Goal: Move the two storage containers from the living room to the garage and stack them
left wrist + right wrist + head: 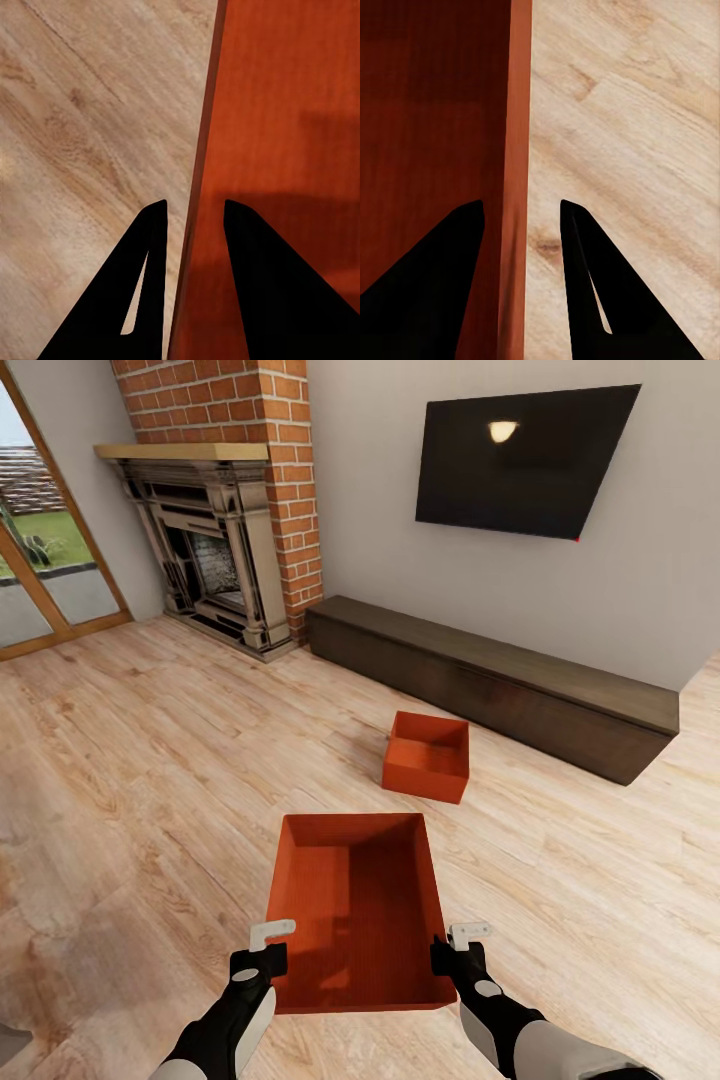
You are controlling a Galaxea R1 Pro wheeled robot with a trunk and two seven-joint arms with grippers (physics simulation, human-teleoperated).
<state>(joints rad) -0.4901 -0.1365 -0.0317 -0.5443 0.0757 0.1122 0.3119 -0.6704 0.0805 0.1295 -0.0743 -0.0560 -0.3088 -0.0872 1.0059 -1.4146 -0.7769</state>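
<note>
One orange-red storage container (355,905) stands on the light wood floor just in front of me, open side up. My left gripper (268,952) straddles its left wall near the front corner. In the left wrist view the thin wall (196,150) runs between the fingers of the left gripper (193,206) with a gap on each side, so it is open. My right gripper (455,948) straddles the right wall (516,112) the same way, and the right gripper (519,204) is also open. The second storage container (427,755) sits farther off.
This is the living room. A long dark low cabinet (500,680) runs along the wall under a black TV (525,460). A red brick fireplace (215,550) stands at the back left beside glass patio doors (40,560). Wood floor (130,780) stretches to my left.
</note>
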